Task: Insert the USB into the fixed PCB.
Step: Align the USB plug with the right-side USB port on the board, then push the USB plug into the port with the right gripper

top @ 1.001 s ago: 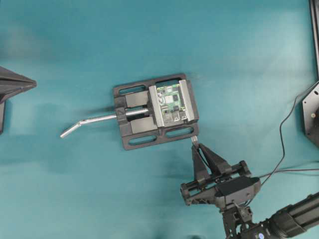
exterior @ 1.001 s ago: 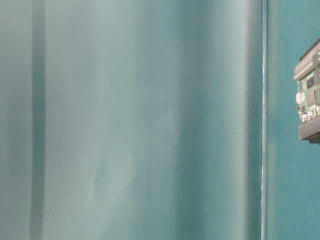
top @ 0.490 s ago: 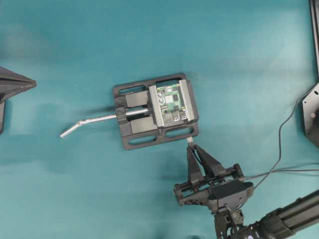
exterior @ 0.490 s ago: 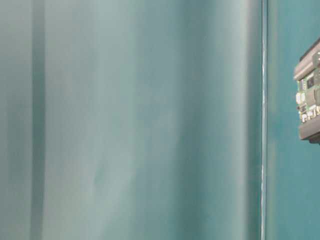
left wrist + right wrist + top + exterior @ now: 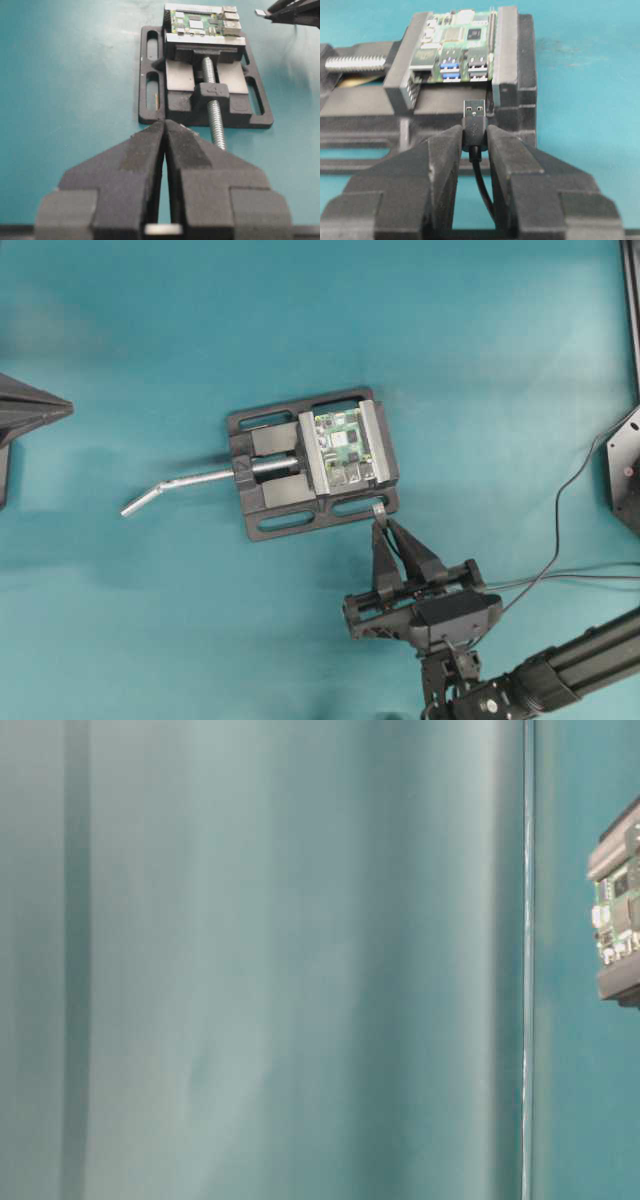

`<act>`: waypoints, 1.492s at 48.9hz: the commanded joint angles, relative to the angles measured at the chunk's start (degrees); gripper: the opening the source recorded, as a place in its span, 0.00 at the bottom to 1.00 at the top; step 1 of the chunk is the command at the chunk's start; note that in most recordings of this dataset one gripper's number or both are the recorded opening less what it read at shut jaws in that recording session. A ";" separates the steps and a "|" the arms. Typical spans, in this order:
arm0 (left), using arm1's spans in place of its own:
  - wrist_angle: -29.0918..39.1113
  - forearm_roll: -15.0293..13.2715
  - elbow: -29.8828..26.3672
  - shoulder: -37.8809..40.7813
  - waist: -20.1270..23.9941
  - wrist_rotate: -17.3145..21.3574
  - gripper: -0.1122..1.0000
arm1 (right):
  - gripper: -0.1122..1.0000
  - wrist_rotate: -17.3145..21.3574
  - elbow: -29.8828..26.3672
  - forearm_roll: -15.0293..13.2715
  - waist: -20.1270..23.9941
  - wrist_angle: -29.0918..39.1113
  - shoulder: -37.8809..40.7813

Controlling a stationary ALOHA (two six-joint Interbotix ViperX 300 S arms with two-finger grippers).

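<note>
Right claw (image 5: 475,145) clamped on the USB (image 5: 474,122), silver tip pointing at the fixed PCB (image 5: 457,45), just short of its ports. PCB held in a black vise (image 5: 310,460) near the middle of the teal worktop (image 5: 480,350). Left claw (image 5: 165,137) closed and empty, back toward the worktop's left edge.

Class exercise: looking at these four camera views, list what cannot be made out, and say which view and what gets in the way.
- Table-level view: only an edge strip of the fixed PCB shows; the frame edge cuts the rest, and blur fills the picture.
- Overhead view: the USB is too small to read, mostly covered by the right gripper.
- Right wrist view: the USB's cable vanishes behind the gripper body.
- Left wrist view: the right gripper is cropped at the corner.
</note>
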 commanded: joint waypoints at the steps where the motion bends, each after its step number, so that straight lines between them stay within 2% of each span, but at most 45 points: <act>1: -0.26 0.18 -0.79 0.44 0.18 -0.35 0.10 | 0.29 0.00 -0.26 -0.53 -0.88 -0.26 -1.05; 15: -0.26 0.18 -0.79 0.44 0.18 -0.35 0.10 | 0.29 -0.09 0.35 -3.08 -2.55 -0.18 -1.14; 73: -0.26 0.18 -0.79 0.44 0.09 -0.35 0.10 | 0.29 -0.44 1.41 -3.08 -4.39 0.88 -1.23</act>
